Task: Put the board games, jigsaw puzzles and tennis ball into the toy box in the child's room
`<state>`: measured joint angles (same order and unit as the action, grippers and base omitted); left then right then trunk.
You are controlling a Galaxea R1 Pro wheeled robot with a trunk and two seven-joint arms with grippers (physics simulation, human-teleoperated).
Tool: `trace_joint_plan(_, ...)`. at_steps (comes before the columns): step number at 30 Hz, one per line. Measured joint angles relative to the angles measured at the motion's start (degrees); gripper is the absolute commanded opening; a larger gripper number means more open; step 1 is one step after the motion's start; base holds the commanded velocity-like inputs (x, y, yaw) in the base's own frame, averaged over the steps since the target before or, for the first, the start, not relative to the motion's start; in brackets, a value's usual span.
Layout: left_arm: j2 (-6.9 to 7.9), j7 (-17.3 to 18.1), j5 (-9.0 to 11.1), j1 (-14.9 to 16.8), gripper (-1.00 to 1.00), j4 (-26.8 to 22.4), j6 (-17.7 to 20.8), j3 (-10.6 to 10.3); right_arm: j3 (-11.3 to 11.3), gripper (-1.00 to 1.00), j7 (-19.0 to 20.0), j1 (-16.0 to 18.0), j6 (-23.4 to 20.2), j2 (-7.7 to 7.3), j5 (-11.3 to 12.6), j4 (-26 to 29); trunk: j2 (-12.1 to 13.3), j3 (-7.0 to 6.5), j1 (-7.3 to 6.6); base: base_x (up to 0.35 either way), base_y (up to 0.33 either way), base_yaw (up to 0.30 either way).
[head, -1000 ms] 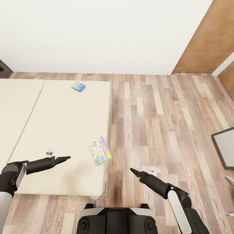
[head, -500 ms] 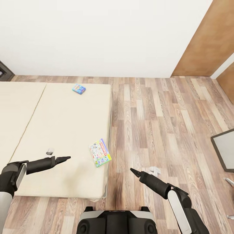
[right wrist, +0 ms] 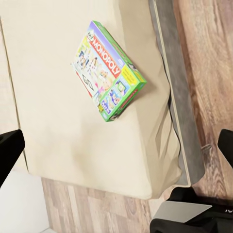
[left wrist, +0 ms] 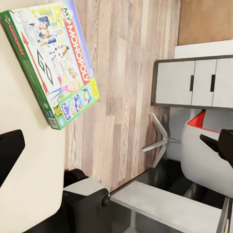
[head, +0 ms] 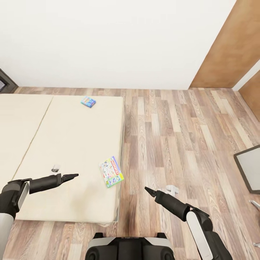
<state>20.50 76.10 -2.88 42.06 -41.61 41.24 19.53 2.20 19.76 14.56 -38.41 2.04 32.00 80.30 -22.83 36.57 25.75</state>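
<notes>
Two board games lie on the beige bed (head: 65, 144). The white-green one (head: 111, 171) rests near the bed's right edge, and it also appears in the wrist views (left wrist: 51, 63) (right wrist: 109, 70). The smaller blue one (head: 88, 102) lies at the far end of the mattress. My left gripper (head: 74, 176) hovers over the bed, left of the white-green box and apart from it. My right gripper (head: 147, 190) hangs over the wooden floor, right of the bed's edge. Both are open and empty, with fingers (left wrist: 9, 150) (right wrist: 9, 145) spread wide at the edges of the wrist views.
A small grey-white part of my left arm shows over the mattress. A dark-framed grey surface (head: 249, 164) juts in at the right. A white part of my right arm shows over the floor by my right gripper. White drawers (left wrist: 194, 82) show beyond. A wooden door (head: 231, 43) stands at the back right.
The camera has moved, so the bed, games and floor sit slightly lower in the picture. Both arms hold the same pose, and neither game has shifted on the mattress.
</notes>
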Motion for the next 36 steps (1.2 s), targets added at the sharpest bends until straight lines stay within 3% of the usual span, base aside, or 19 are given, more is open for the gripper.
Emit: trace_joint_plan(36, -0.03, 0.00, 0.02, 0.00, 1.00, -0.02, 0.00, 0.00, 0.00, 1.00, 0.00, 0.00, 0.00, 0.01, 0.00, -0.02, 0.00, -3.38, 0.00, 0.000, 0.000, 0.000)
